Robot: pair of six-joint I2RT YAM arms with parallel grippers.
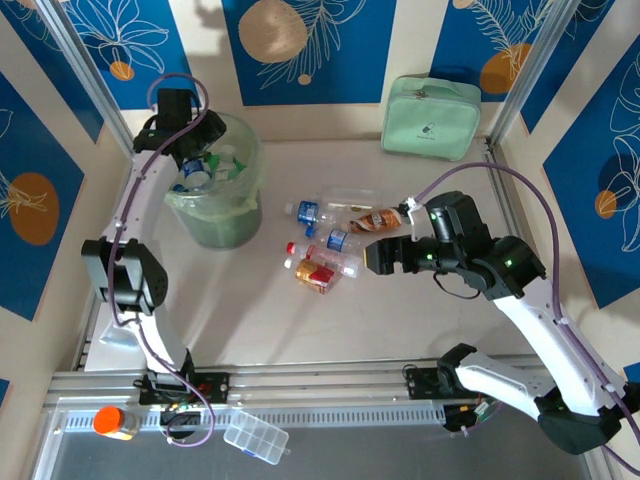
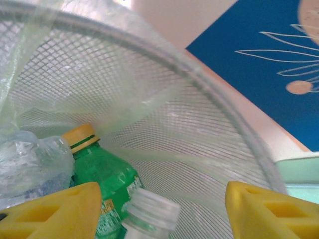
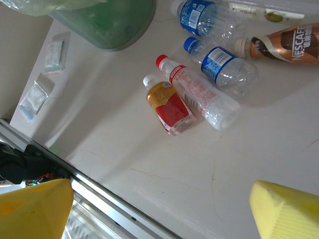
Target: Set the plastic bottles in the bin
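At upper left, left gripper [image 1: 190, 152] sits over the bin [image 1: 251, 150], jaws apart, gripping nothing. Bin contains green bottle [image 2: 102, 174], clear bottles [image 2: 30, 159]. Right gripper [image 3: 159, 199]: wide open, empty.

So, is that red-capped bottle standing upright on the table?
No, the red-capped bottle lies on its side on the table, right beside a white-capped bottle.
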